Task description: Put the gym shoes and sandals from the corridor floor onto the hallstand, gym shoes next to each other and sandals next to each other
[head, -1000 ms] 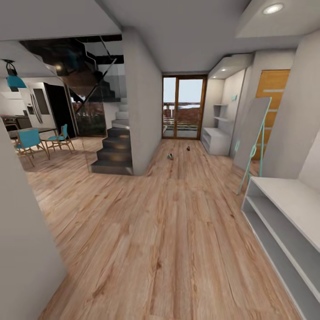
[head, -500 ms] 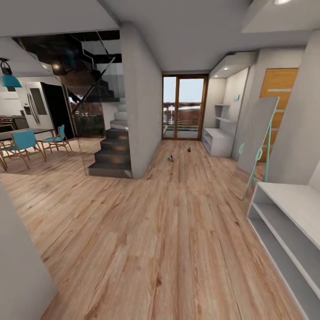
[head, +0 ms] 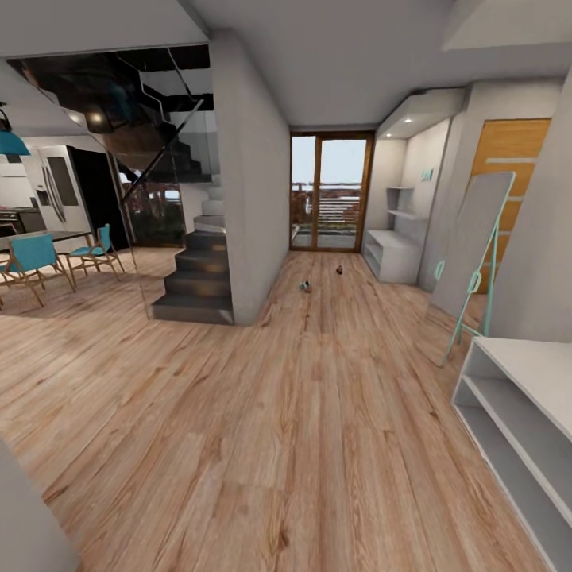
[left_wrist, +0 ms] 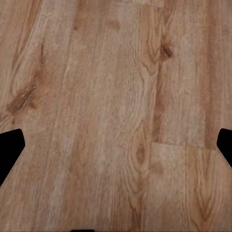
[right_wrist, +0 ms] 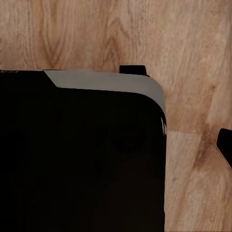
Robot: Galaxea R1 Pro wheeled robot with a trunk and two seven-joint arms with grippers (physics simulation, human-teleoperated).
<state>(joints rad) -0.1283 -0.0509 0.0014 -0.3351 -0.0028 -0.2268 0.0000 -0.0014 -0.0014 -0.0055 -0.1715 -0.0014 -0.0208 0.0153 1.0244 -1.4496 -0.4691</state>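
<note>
I am looking down the corridor from my head camera, with the corridor floor point(head: 318, 413) running away toward the glass door point(head: 330, 191) at the far end. Two small dark specks lie on the planks far ahead, one point(head: 305, 286) left of the other point(head: 339, 270); I judge them to be shoes, but they are too small to tell sneaker from sandal, and I can only make out two.

The hallstand point(head: 397, 254) sits far right by the door, close to that footwear. A similar grey shelf unit point(head: 516, 413) near right is cut off by the frame.

My left gripper point(left_wrist: 116, 145) hangs over bare planks, fingertips wide apart at the picture's edges, holding nothing. In the right wrist view a dark body point(right_wrist: 82, 154) blocks most of the floor; one fingertip point(right_wrist: 226, 145) shows, so I cannot tell that gripper's state.
</note>
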